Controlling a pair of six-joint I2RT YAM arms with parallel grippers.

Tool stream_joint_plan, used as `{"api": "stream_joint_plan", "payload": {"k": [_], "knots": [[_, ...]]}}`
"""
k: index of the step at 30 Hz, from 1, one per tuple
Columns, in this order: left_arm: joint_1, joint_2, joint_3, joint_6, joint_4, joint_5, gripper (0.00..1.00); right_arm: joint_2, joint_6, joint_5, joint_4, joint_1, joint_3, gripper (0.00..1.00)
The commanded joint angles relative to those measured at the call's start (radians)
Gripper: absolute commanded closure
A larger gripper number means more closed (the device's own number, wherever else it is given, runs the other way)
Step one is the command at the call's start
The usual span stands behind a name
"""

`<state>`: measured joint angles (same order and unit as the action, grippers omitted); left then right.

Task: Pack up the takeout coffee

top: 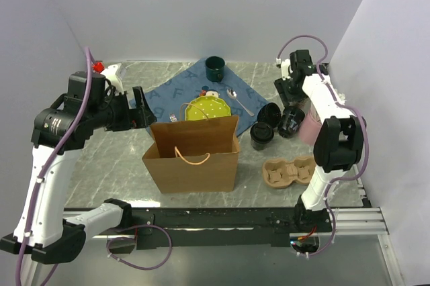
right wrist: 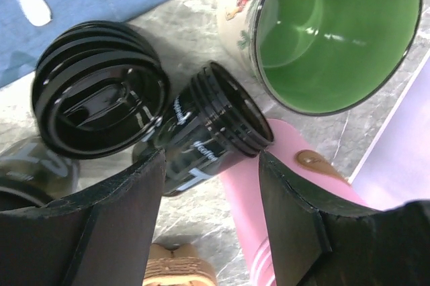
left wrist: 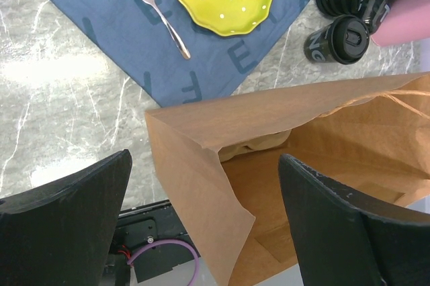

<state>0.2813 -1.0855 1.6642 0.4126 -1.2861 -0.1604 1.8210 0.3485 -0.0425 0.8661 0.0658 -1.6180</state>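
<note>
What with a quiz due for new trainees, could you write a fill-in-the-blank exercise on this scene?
The dotted plate lies on a ___ cloth.
The top of the paper bag is ___.
The cup carrier sits on the bag's ___ side.
The black cup between the right fingers lies on its ___.
Missing words: blue; open; right; side.

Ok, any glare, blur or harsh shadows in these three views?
Top external: evenly lit and sharp, soft shadows. Left wrist: a glare patch on the marble table, the left gripper's fingers dark and soft. Right wrist: reflections inside the green-lined mug, the black cup at the lower left edge out of focus.
</note>
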Motion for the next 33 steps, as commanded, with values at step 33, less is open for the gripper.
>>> {"api": "stream_joint_plan", "payload": {"k": [33], "knots": [[0.004,-0.062,0.032,0.02,0.005,0.013,0.03,0.216,0.095,0.23,0.186,-0.132,-0.241,0.28]]}}
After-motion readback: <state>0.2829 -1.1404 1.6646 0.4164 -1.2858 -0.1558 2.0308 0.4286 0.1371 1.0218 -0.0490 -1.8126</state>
